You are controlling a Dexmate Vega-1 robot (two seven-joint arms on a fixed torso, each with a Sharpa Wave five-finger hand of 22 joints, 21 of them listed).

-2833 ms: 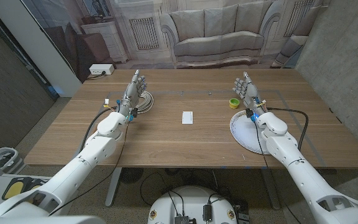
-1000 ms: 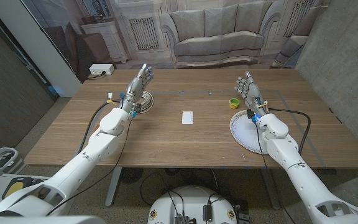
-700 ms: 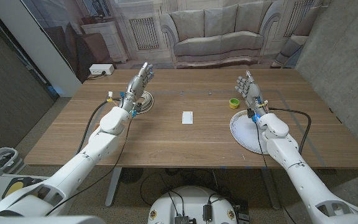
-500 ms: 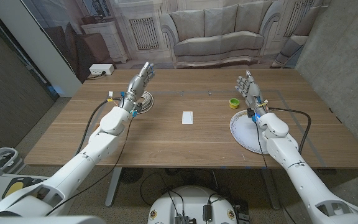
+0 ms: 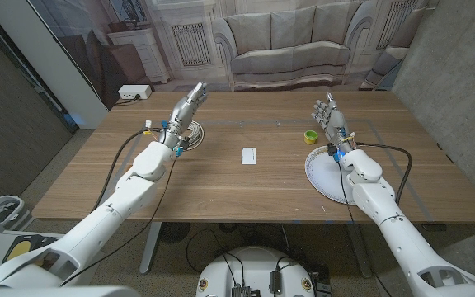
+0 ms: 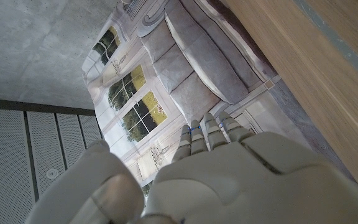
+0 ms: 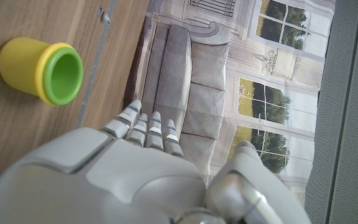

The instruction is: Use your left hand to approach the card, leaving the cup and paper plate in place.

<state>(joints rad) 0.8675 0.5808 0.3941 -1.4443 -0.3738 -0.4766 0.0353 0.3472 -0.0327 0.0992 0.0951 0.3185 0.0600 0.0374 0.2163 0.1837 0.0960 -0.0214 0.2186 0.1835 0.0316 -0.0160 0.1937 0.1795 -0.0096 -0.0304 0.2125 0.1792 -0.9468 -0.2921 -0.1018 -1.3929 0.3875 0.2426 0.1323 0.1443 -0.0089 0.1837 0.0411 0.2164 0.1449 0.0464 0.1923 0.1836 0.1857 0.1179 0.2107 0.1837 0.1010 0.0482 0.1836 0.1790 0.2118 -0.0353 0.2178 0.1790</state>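
So your long wooden table (image 5: 221,186) has the round white paper plate (image 5: 324,177) under your right forearm with the small yellow cup with the green inside (image 5: 310,137) just beyond its rim, both well clear of the left hand's path, I'd guess on purpose. Your right hand (image 5: 328,115) waits raised, fingers apart and empty. The left hand (image 5: 186,106) is up, holding nothing, fingers straight and close together, well left of the small white card (image 5: 248,155) mid-table; a pale coil beneath it is hard to identify.
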